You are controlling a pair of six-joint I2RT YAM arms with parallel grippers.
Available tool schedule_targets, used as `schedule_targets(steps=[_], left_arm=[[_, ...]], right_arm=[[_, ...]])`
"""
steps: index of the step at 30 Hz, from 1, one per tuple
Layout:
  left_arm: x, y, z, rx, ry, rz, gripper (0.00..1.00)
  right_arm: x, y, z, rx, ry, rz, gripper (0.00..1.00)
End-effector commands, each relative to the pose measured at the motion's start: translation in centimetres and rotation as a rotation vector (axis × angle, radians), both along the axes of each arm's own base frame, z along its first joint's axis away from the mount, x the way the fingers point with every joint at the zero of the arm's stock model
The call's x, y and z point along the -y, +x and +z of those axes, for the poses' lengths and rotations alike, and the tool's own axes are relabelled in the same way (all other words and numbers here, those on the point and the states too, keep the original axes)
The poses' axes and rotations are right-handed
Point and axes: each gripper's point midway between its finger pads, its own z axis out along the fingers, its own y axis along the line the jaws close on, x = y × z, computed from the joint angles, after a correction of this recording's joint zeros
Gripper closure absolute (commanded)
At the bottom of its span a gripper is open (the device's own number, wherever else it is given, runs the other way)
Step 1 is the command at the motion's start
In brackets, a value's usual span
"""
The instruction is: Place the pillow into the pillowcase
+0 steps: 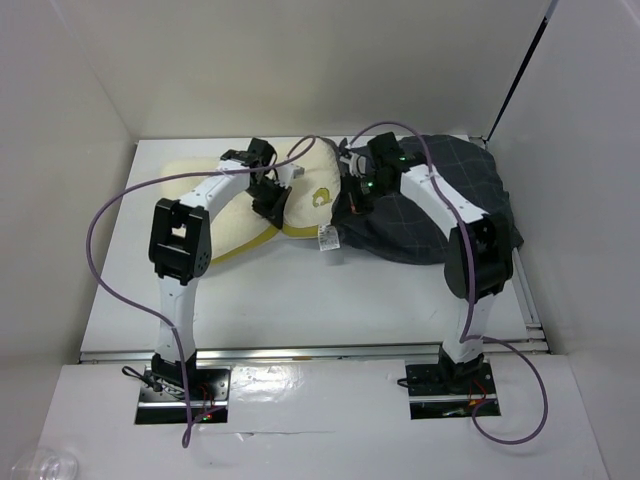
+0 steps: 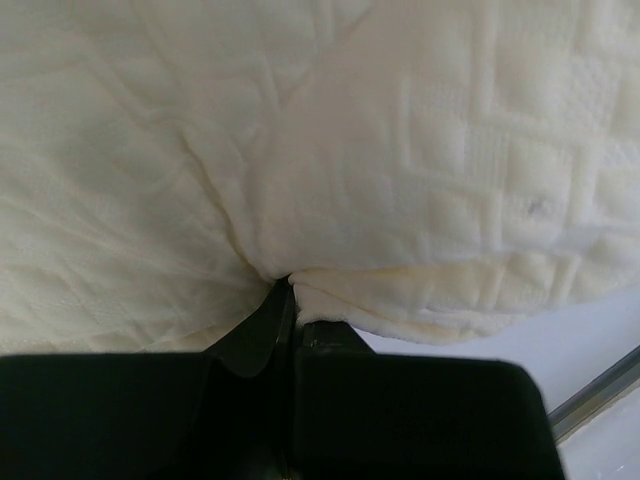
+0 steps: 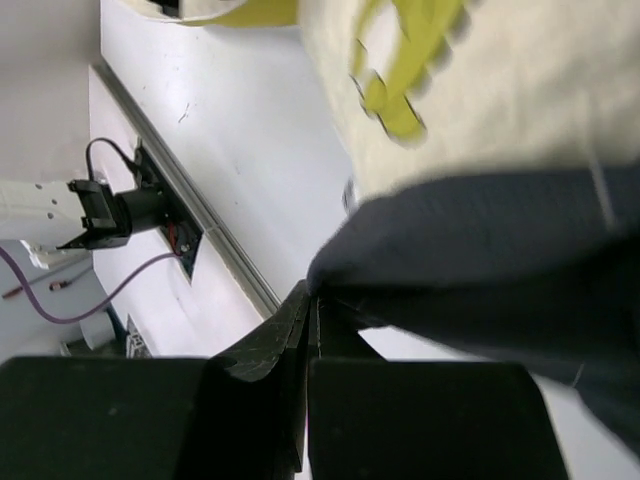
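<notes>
1. Pillow (image 1: 240,220) lies across the far left-centre of the table (image 1: 300,310). Its right end, the one with the yellow emblem (image 1: 322,197), meets the pillowcase (image 1: 478,172).
2. The pillowcase is heaped at the far right. Whether the pillow end is inside it, I can't tell.
3. Left gripper (image 1: 272,205) is down on the pillow's middle. In the wrist view its jaws are clamped on a pinched fold of the cream cover (image 2: 400,150), with the cloth puckering into the fingertips (image 2: 255,330).
4. Right gripper (image 1: 355,200) is at the seam between the two cloths. Its jaws are together on the pillowcase's dark edge (image 3: 480,250), and the pillow and emblem (image 3: 400,90) sit just behind.
5. In the way: both forearms cross over the cloths. Purple cables (image 1: 110,250) loop off each arm, the left one arching over the pillow top.
6. A white tag (image 1: 328,240) and yellow piping (image 1: 245,245) hang at the pillow's near edge.
7. Edges: the walls (image 1: 60,150) close in the left, back and right sides. The pillow is near the back wall and the pillowcase is close to the right wall.
8. Room: bare tabletop shows between the cloths and the arm bases (image 1: 180,385), bounded by a metal rail (image 1: 300,352) at the near edge.
9. A clear object (image 1: 40,465) sits at the bottom-left corner, off the table. I can't tell what it is.
</notes>
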Motion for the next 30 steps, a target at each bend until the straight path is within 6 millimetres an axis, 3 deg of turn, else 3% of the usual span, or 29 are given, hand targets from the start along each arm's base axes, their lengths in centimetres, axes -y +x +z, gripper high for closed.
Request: schedule_targets(steps=[1,6,11,13,15,18,21,23,30], left_arm=[[1.9,0.1,-1.9,-0.031,0.019,0.032,1.00],[2.8,-1.2,-2.9,-0.053,0.033,0.021,1.00],[1.6,-2.7,-3.8,-0.065,0.076,0.032,1.00],[1.0,-4.1,-4.5,-0.096,0.088,0.031,1.00],[0.8,-4.8,-4.5,-0.092,0.086,0.031,1.00],[0.4,-5.7,-4.5,-0.103,0.091,0.031,1.00],[-0.1,-6.0,-4.2,-0.103,0.090,0.040,1.00],[-0.2,-6.3,-4.2,-0.106,0.092,0.040,1.00],[-1.2,-6.4,-4.4,-0.107,0.105,0.044,1.00]], right_arm=[[-3.6,-0.6,2.7,0.050,0.091,0.103,1.00],[-5.8,-1.1,1.6,0.042,0.081,0.151,1.00],[-6.2,-1.4,1.3,0.059,0.060,0.164,1.00],[-5.8,-1.6,0.5,0.048,0.029,0.159,0.99],[-5.5,-1.8,0.4,0.051,0.016,0.162,0.77],[-4.9,-1.7,0.0,0.066,-0.026,0.149,0.56],[-4.4,-1.5,0.3,0.102,-0.053,0.140,0.50],[-3.9,-0.6,1.7,0.145,-0.052,0.108,0.49],[-0.9,4.2,5.7,0.276,-0.053,-0.056,0.46]])
